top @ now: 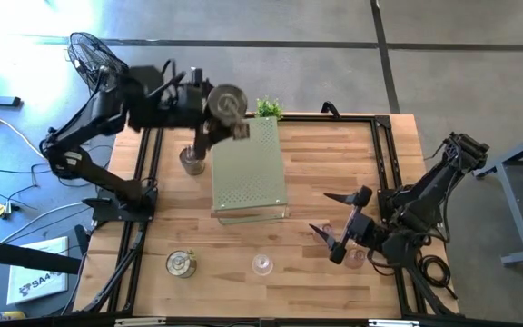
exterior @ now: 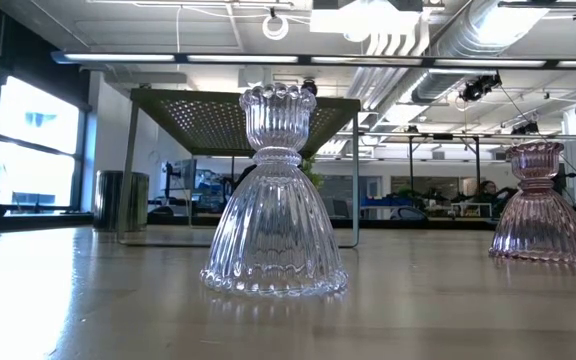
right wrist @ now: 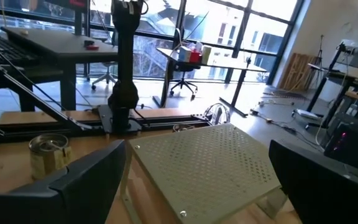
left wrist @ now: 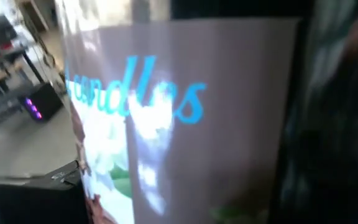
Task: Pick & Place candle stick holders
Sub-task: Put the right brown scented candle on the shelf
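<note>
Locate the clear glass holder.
High view: the clear glass holder stands near the table's front edge, centre, between a metal holder on the left and the right claw.

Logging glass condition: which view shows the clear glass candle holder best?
The low view: the clear glass holder stands upright, close and unblocked. The high view shows it only as a small spot near the table's front edge. Neither wrist view shows it.

Two dark jointed arms, black cabling, left tool (top: 228, 113), right tool (top: 339, 223) with black fingers
</note>
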`<state>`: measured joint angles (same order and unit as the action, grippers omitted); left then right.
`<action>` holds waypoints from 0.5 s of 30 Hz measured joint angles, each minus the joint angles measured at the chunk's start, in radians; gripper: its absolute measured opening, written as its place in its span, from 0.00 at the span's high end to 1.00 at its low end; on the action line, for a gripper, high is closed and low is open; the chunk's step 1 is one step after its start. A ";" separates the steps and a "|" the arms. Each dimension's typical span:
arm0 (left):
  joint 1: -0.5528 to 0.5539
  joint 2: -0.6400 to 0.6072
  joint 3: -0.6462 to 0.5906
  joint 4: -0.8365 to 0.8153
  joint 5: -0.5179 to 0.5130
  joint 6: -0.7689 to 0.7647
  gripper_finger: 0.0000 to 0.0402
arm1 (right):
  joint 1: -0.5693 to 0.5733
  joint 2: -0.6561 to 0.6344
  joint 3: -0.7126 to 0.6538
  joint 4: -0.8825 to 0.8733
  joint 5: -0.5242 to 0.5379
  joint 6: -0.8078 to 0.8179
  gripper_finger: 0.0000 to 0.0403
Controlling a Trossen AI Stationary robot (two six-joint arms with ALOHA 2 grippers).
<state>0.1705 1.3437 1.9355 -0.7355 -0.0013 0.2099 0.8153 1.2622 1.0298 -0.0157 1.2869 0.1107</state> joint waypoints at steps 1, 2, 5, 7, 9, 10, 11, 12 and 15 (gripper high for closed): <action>0.036 0.000 -0.021 0.011 0.033 -0.008 0.15 | 0.001 0.000 0.000 -0.014 -0.001 0.019 0.03; 0.071 0.000 -0.046 0.025 0.061 -0.020 0.15 | 0.003 0.000 0.000 -0.027 -0.004 0.039 0.03; 0.169 0.003 -0.147 0.088 0.157 -0.061 0.15 | 0.004 0.000 0.000 -0.065 -0.011 0.098 0.03; 0.217 0.004 -0.225 0.160 0.234 -0.090 0.15 | 0.004 0.000 0.000 -0.091 -0.017 0.137 0.03; 0.247 0.003 -0.323 0.288 0.318 -0.123 0.15 | 0.004 0.000 0.000 -0.116 -0.018 0.173 0.03; 0.253 0.003 -0.371 0.363 0.356 -0.141 0.15 | 0.004 0.000 0.000 -0.127 -0.018 0.187 0.04; 0.252 0.003 -0.427 0.448 0.391 -0.153 0.15 | 0.004 0.000 0.000 -0.135 -0.018 0.199 0.04; 0.249 0.003 -0.475 0.518 0.417 -0.154 0.15 | 0.004 0.000 0.000 -0.140 -0.018 0.205 0.04; 0.247 0.003 -0.614 0.733 0.432 -0.154 0.15 | 0.004 0.001 0.000 -0.140 -0.018 0.213 0.04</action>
<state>0.4174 1.3472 1.3220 -0.0025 0.4312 0.0558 0.8192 1.2629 1.0298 -0.1555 1.2690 0.3240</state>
